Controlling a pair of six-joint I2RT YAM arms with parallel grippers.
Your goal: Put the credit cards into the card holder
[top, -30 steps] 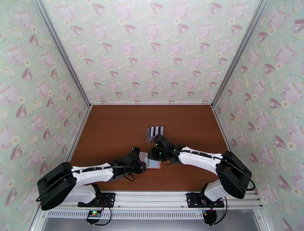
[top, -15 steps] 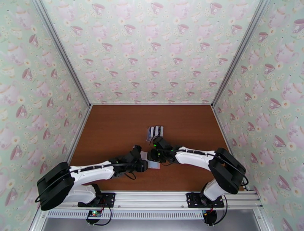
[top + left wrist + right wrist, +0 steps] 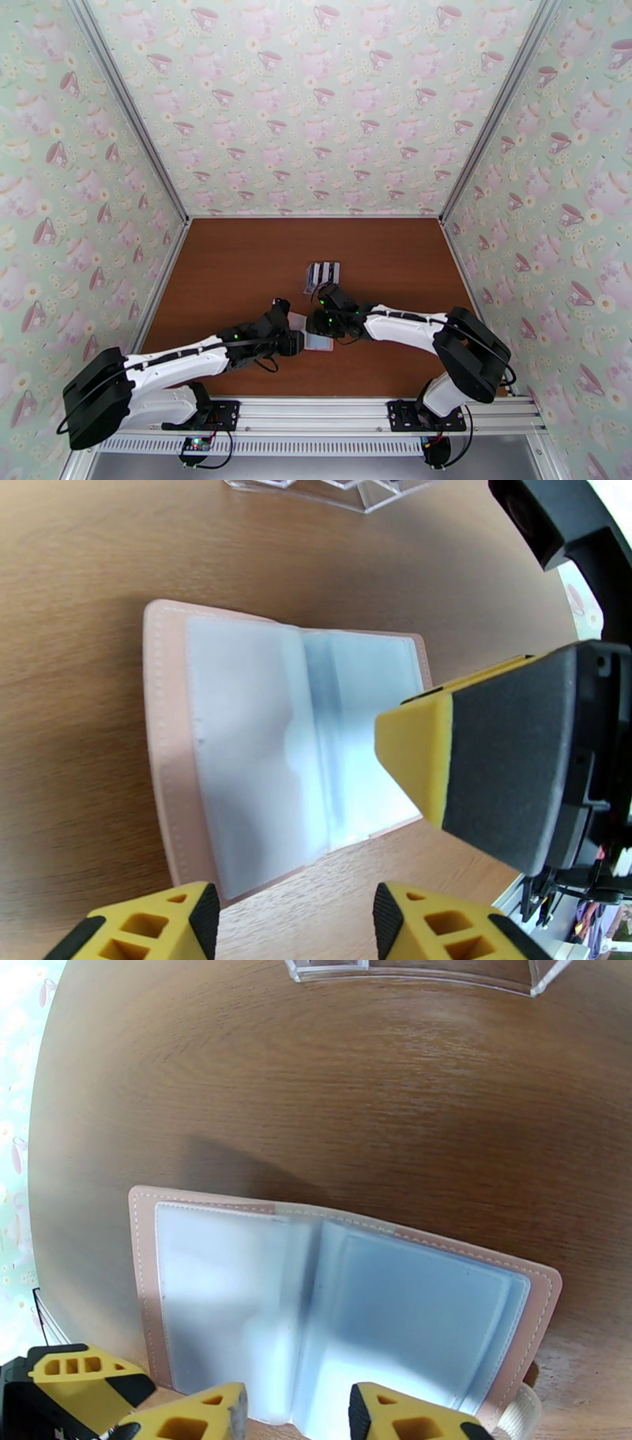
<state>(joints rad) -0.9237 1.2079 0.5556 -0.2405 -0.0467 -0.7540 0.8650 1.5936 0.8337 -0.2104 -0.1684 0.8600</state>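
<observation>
The pink card holder (image 3: 314, 339) lies open on the table, its clear sleeves facing up (image 3: 268, 756) (image 3: 340, 1307). One sleeve looks bluish, and I cannot tell whether a card is inside. The credit cards (image 3: 322, 273) stand as dark and white stripes in a clear rack behind the holder. At the holder's left edge my left gripper (image 3: 297, 338) (image 3: 288, 922) is open with nothing between its fingers. My right gripper (image 3: 319, 324) (image 3: 296, 1414) hovers open over the holder's near edge, one of its fingers (image 3: 474, 748) hanging above the right page.
The clear slotted rack (image 3: 340, 489) (image 3: 411, 972) stands just beyond the holder. The brown table (image 3: 237, 268) is bare at left, right and back. Patterned walls close in three sides. A left finger (image 3: 71, 1378) sits close beside the right gripper.
My left jaws have opened wider and the left arm's elbow has drawn back and to the left, its gripper staying at the holder's left edge. The right arm's elbow shifted left; its gripper stays over the holder.
</observation>
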